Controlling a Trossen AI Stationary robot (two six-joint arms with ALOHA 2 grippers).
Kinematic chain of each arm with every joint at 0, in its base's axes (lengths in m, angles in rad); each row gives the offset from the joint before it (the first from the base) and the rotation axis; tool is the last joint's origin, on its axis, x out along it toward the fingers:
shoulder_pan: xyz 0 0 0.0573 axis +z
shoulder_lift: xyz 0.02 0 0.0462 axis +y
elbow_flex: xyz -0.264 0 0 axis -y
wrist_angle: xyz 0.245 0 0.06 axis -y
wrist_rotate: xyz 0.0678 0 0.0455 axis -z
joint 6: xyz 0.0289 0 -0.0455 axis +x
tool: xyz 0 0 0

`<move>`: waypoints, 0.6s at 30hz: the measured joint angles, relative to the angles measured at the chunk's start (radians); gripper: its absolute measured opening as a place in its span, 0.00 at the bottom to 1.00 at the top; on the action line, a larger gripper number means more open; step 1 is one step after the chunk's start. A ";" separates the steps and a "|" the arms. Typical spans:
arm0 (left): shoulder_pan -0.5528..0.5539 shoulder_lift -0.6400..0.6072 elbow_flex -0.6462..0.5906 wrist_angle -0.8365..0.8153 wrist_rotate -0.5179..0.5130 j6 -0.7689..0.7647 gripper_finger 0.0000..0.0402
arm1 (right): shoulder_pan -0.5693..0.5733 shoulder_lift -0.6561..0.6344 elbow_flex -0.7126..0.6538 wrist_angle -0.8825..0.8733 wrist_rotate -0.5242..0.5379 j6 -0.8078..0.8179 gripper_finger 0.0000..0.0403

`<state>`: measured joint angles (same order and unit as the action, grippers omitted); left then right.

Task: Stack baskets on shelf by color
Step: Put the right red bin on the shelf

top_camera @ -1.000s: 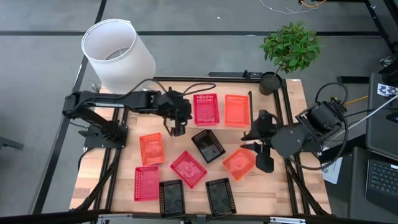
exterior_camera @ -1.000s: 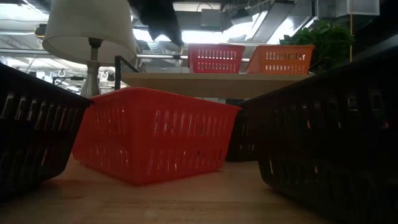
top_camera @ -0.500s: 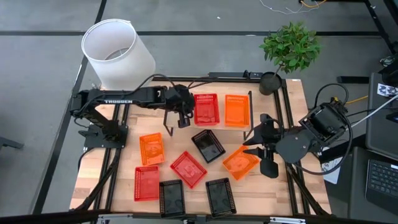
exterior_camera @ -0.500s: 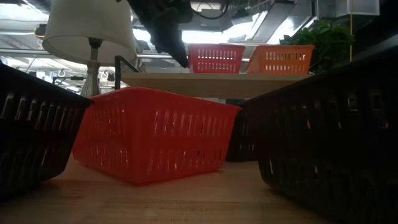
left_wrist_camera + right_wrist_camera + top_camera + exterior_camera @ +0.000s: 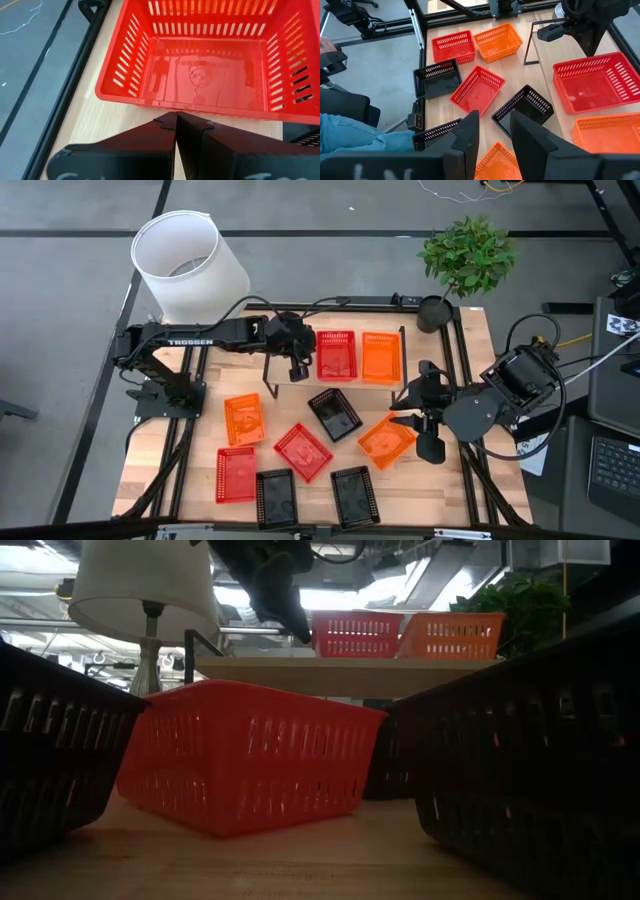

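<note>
— Since a second ago, what has moved?

— Mostly the left gripper (image 5: 297,367). It was over the table in front of the shelf (image 5: 385,385); it has gone toward the shelf, and now sits at the shelf's left end, just beside the red basket (image 5: 335,354) there. That basket has slid a little to the right, nearer the orange basket (image 5: 380,356) on the shelf.

— Are its fingers on the basket?

— Its wrist view shows the two fingers (image 5: 150,137) pressed together, tips touching, holding nothing. The red basket's near rim lies right in front of the tips, touching or nearly so; I cannot tell which.

— And from table height?

— The dark gripper (image 5: 278,590) hangs at the left corner of the red basket (image 5: 353,634), which stands on the shelf board (image 5: 330,668) beside the orange one (image 5: 451,635).

— The right gripper?

— The right gripper (image 5: 418,415) hovers off the shelf's right end, fingers a narrow gap apart, empty. An orange basket (image 5: 386,442) lies tilted on the table just beside it.

— The rest of the baskets?

— All on the table in front of the shelf: a black basket (image 5: 334,413) nearest it, an orange one (image 5: 243,419) to the left, a red one (image 5: 302,451) in the middle, another red (image 5: 236,474) at the far left, and two black (image 5: 276,498) (image 5: 354,495) at the front edge.
</note>
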<state>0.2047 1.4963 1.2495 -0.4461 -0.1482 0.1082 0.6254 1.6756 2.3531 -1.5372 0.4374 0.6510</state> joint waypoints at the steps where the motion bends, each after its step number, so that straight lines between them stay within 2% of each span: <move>1: 0.000 0.000 0.000 0.001 0.000 0.000 0.00 | 0.000 0.000 0.000 0.000 0.000 0.001 0.27; 18: 0.011 0.008 0.000 0.050 -0.028 0.056 0.00 | 0.000 0.000 0.000 0.010 -0.001 0.003 0.27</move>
<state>0.2158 1.5047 1.2495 -0.3958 -0.1761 0.1640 0.6254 1.6756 2.3531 -1.5275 0.4362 0.6540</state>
